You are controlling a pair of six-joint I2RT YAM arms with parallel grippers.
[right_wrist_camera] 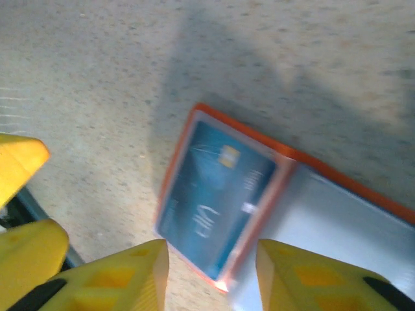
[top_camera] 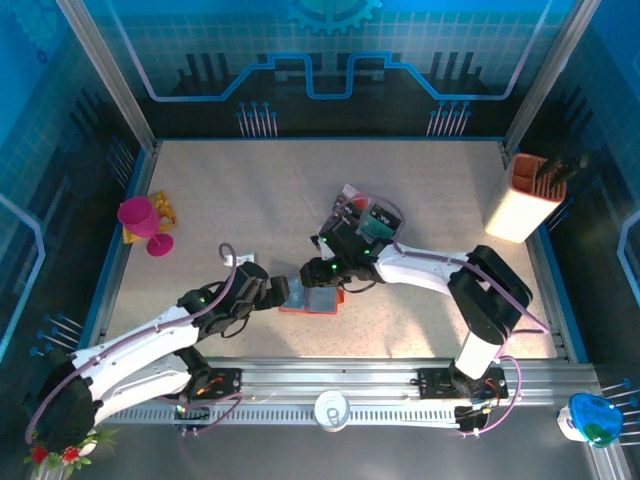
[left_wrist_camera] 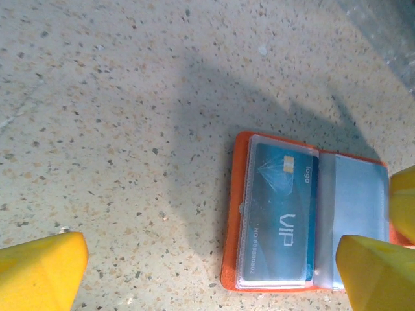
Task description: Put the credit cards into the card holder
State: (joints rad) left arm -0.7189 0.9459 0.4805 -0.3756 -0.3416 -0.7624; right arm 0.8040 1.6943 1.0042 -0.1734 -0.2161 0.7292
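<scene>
Flagging risks: the card holder (left_wrist_camera: 230, 249) lies open and flat on the table (top_camera: 430, 180), near-centre between the two arms, with a teal VIP card (left_wrist_camera: 282, 214) sitting inside its top clear sleeve. The left gripper (left_wrist_camera: 213, 254) is spread wide with nothing in it, hovering just left of the holder and not pinning it, so the holder is free to slide. The right gripper (right_wrist_camera: 213, 251) hangs over the holder's corner, jaws part-way apart with nothing between them. That view is blurred, so I can't tell if a pad touches the sleeve. Main hazard, in my judgement, is the right fingers snagging the sleeve edge. That could drag the unpinned holder, flip the page, or pull the teal card back out. Second hazard is the two grippers being close together over the same small target, so a finger clash is possible. The other credit cards (top_camera: 372, 216) sit just far of the right wrist, and a wrist swing could scatter them.
</scene>
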